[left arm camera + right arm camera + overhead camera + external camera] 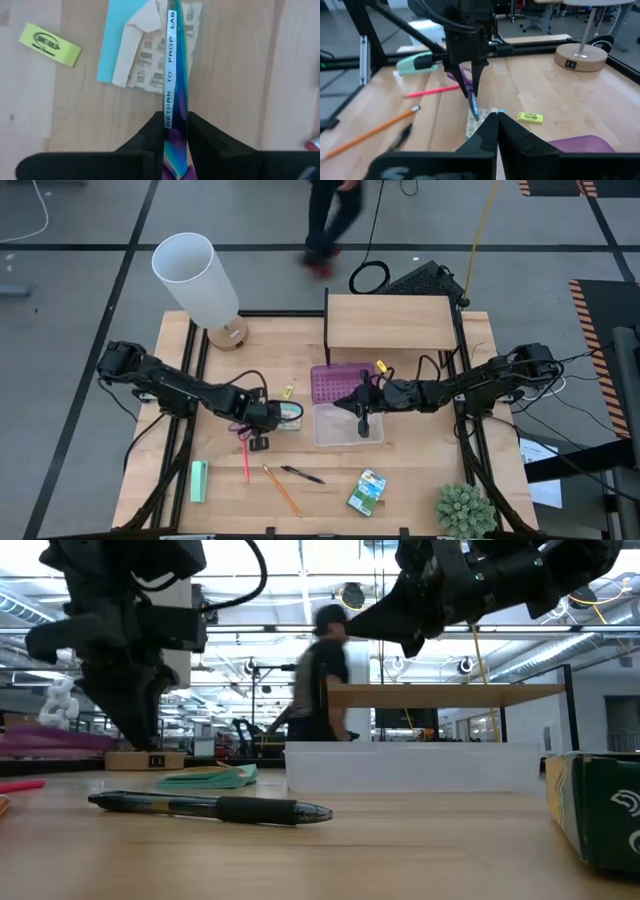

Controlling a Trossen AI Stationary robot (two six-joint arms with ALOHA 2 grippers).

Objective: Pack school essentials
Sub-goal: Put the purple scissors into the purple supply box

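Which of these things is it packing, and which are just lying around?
For the job: purple-handled scissors (in the left gripper), red pencil, orange pencil, black pen, crayon box, tiny yellow piece.
Lying about: lamp, potted plant, mint-green block, clear case under the right gripper.

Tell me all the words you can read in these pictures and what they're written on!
"RETURN TO PROP LAB": on a white label strip along the scissors, which the left gripper is shut on.
Yellow piece: dark print, too blurred to read.
Small pack on the table: tiny printed blocks, too small to read.
Crayon box: its print is too small to read.
The right gripper is shut and empty, with pale writing on it, too blurred to read.
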